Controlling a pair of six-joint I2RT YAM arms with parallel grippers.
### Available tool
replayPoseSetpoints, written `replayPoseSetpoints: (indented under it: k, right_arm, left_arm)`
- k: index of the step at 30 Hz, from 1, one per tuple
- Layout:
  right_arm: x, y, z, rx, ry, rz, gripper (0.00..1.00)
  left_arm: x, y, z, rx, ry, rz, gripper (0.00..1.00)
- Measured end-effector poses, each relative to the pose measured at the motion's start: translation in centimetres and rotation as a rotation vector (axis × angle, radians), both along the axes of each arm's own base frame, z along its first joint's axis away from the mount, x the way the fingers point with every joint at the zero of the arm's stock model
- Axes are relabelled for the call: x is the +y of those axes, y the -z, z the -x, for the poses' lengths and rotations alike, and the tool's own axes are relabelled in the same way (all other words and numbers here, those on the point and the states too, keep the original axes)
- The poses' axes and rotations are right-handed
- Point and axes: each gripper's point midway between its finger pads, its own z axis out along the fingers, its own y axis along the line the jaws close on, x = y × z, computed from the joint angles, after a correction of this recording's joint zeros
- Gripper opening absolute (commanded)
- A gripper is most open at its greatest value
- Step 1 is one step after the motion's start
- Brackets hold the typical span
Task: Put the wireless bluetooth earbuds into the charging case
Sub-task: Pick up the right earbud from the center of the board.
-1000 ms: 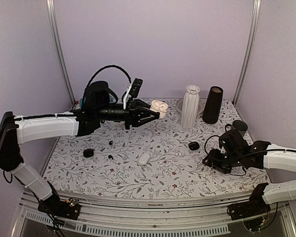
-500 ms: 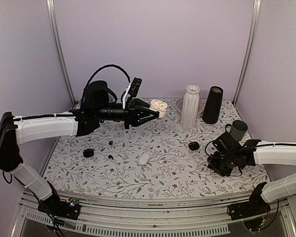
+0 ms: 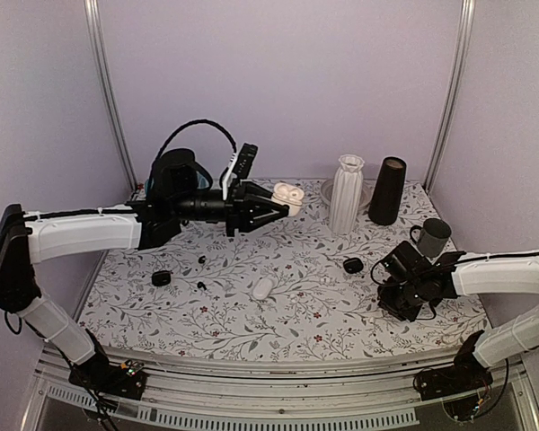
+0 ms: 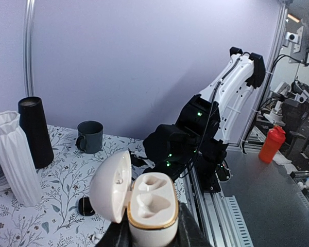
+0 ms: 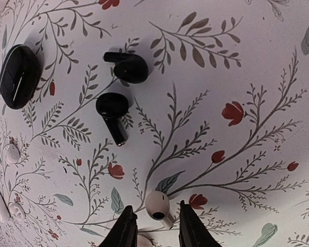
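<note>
Right arm, change over the last second: the gripper has come down toward the table. The right gripper [image 5: 155,230] now hangs low over the table [image 3: 323,305]. Left arm: no shift you would notice.

Item 1, right gripper. Fingers parted a moderate way, holding nothing. You have a white earbud [image 5: 157,205] lying on the patterned surface just ahead of the gap between the fingertips, touched by neither as far as the wrist view shows.

Item 2, black earbuds [image 5: 130,67]. Two, stemmed and glossy, lying close together on the table further ahead of the same gripper. A closed black case [image 5: 19,76] lies off to one side of them.

Item 3, left gripper [image 3: 271,209]. Closed on the base of the white charging case [image 4: 150,208], which it holds in the air high above the middle part of the table. Lid swung open, both cavities empty.

Step in hand, as it appears: pick-up of a bud, with none yet seated. Your right gripper looks lined up on the white one, which matches the case on offer.

Next move calls for a short advance and descent so the bud sits fully between the pads, then a gentle close. The bud is small and smooth and may skid or pop free. After that you must carry it across to the held case and match its shape to a cavity.
</note>
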Motion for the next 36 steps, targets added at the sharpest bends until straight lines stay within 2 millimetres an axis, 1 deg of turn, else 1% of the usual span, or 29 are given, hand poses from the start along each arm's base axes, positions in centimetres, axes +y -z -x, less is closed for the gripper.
replayPoseSetpoints:
  k: [6,17,21,24,36]
  right_arm:
    - [0.1,0.7,0.0,0.019,-0.001,0.015,0.24]
    - [0.6,1.0,-0.7,0.017,-0.008,0.017,0.2]
    - [0.6,1.0,-0.8,0.016,-0.01,0.017,0.2]
    - [0.7,1.1,-0.8,0.016,-0.011,0.017,0.14]
    - [0.9,1.1,-1.2,0.005,-0.027,0.017,0.07]
  left_arm:
    - [0.2,-0.2,0.2,-0.003,-0.001,0.003,0.0]
    - [0.6,0.0,0.5,-0.001,-0.008,0.001,0.0]
    - [0.6,-0.1,0.5,-0.002,-0.008,0.002,0.0]
    - [0.7,-0.2,0.6,-0.005,-0.008,0.004,0.0]
    - [0.8,0.2,0.6,0.001,-0.009,-0.001,0.0]
